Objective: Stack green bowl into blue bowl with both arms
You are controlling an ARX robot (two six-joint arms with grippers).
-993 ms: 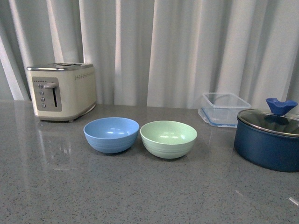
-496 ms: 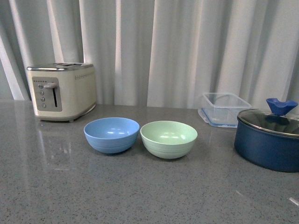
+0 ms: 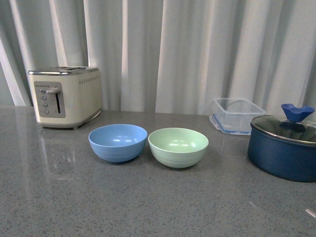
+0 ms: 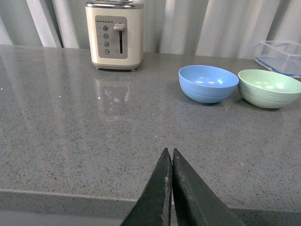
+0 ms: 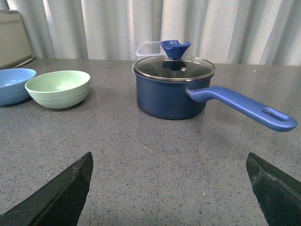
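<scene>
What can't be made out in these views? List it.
- Front view: the pot is cut by the right edge, its handle unseen; neither arm shows.
- Right wrist view: the toaster is cut by the left edge; the clear container is mostly behind the pot.
- Left wrist view: the toaster's button markings are too small to read.

In the front view the navy pot [image 3: 284, 155] runs off the right edge, its handle out of sight. The right wrist view crops the blue bowl [image 5: 14, 84] and the toaster [image 5: 14, 37] at its border, and the pot there hides most of the clear container [image 5: 145, 48] (one corner shows). Toaster button markings are too small to read. Only finger ends of the left gripper [image 4: 170, 151] and right gripper [image 5: 169, 157] show.
</scene>
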